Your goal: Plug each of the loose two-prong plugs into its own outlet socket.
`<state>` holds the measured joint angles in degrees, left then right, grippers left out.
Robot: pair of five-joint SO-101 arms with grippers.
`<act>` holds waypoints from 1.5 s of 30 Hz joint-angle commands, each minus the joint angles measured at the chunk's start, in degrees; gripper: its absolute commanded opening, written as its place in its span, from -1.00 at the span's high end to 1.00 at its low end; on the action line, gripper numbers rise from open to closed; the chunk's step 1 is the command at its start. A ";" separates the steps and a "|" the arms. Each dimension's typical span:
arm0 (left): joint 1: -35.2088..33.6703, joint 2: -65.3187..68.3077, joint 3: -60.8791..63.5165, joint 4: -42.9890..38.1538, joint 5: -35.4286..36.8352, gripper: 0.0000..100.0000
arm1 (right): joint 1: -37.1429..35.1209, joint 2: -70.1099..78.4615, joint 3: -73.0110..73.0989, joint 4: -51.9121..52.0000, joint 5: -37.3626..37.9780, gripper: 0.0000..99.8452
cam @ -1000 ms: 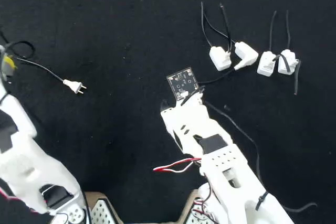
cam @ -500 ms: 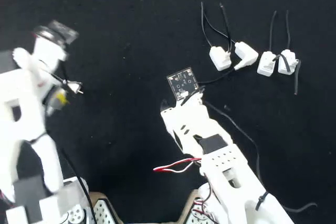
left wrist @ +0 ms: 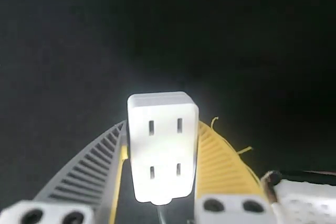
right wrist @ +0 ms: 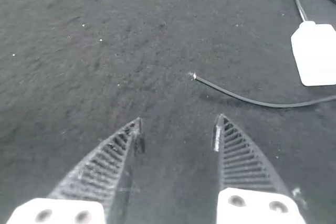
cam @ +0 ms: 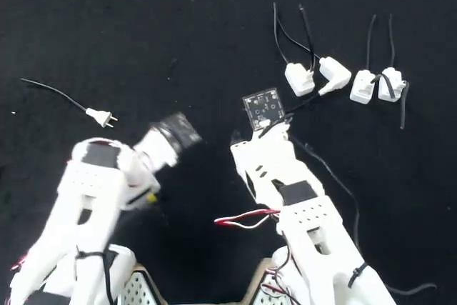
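Observation:
My left gripper (left wrist: 161, 125) is shut on a white outlet socket (left wrist: 163, 148) whose face, with two pairs of slots, looks up between the yellow-lined fingers. In the high view the left arm (cam: 100, 183) stands at the front left. A loose two-prong plug (cam: 101, 116) on a thin black wire lies on the cloth beyond it. My right gripper (right wrist: 178, 120) is open just over the bare black cloth, holding nothing. A white socket block (right wrist: 315, 53) with a wire lies ahead of it.
Several white sockets and plugs with black wires (cam: 300, 78) (cam: 334, 74) (cam: 363, 86) (cam: 390, 83) lie in a row at the far right. A loose black wire end (right wrist: 236, 97) crosses ahead of my right gripper. The right arm (cam: 285, 183) fills the middle front.
The left arm has swung from the table's left edge in toward the front middle. The right arm has shifted slightly right and farther out. The loose plug lies where it was.

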<state>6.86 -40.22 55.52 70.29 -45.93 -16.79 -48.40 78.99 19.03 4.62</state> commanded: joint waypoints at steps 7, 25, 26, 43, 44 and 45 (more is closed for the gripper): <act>9.19 -1.49 6.29 -13.10 5.63 0.94 | 1.49 -1.89 -0.92 -1.41 -0.44 0.58; 9.01 -1.41 4.00 -16.09 5.98 0.70 | 1.67 -1.89 -0.84 -1.41 -0.44 0.58; 8.48 -1.41 3.12 -16.09 5.98 0.71 | 1.67 -1.89 -0.84 -1.41 -0.44 0.58; 2.95 -1.58 4.53 -18.02 8.79 0.45 | 1.67 -1.89 -0.84 -1.41 -0.35 0.58; 2.77 -2.11 4.00 -17.85 9.14 0.45 | 1.67 -1.89 -0.84 -1.41 -0.35 0.58; 1.89 -2.20 3.12 -17.49 9.23 0.45 | 1.67 -1.89 -0.84 -1.41 -0.35 0.58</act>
<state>10.55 -40.75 60.97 53.14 -38.11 -16.79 -48.40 78.99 19.03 4.62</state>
